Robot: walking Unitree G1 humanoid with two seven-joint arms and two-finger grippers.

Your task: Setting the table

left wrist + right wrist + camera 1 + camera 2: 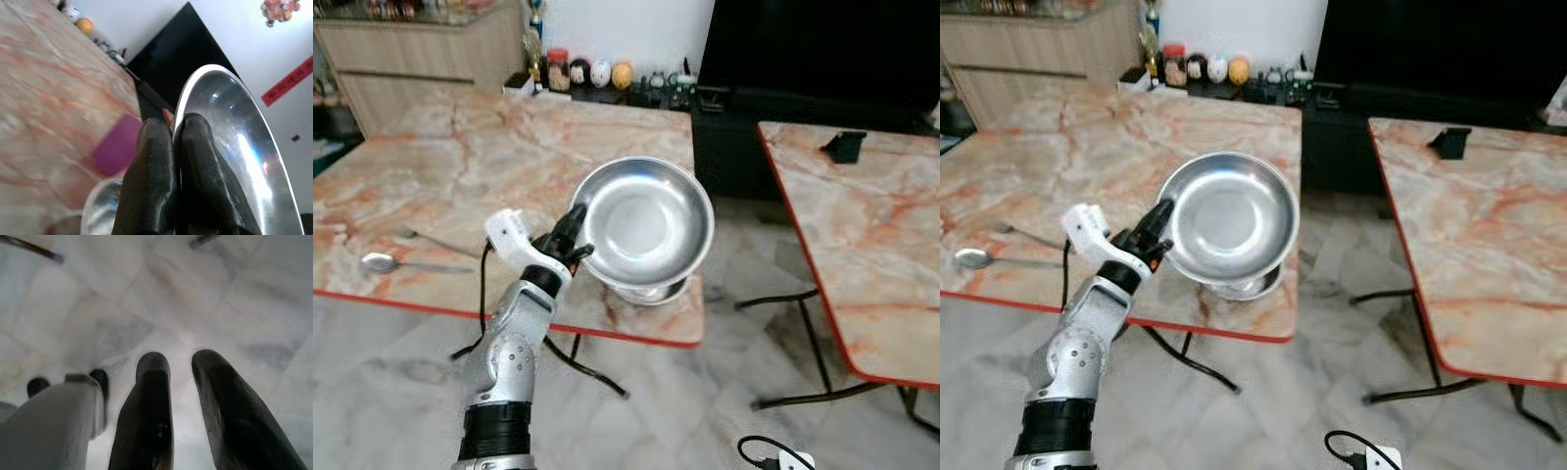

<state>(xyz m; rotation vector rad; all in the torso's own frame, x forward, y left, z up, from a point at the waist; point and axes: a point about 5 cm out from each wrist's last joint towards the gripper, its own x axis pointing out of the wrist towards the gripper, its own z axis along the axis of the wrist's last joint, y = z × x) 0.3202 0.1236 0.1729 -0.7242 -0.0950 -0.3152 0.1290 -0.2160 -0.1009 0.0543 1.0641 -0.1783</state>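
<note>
— Left gripper (576, 235) first: how does it stand?

— Clamped on the near-left rim of a steel plate (646, 220), one black finger inside the lip and one outside. The wrist view shows the two fingers (195, 166) pressed together with the thin edge between them. The plate is lifted and tilted, its hollow face turned up toward the head camera.

— And just beyond the grip?

— Directly under the plate sits a second steel dish (651, 292), near the front corner of the marble table (460, 157). Whether the two touch, I cannot tell.

— How will the plate handle?

— My guess: stiff, light, not fragile, but polished and slippery. Held at one edge, its weight hangs away from the fingers, so it could pivot or slide out. A deeper bite on the rim and slow, level motion seem wise.

— Farther out from the gripper?

— Off to its left, well apart, a spoon (380, 261) and a fork (431, 238) lie on the same table.

— The other arm?

— Right gripper (183, 382) hangs idle over the pale floor (205, 289), fingers parted, holding nothing.
</note>
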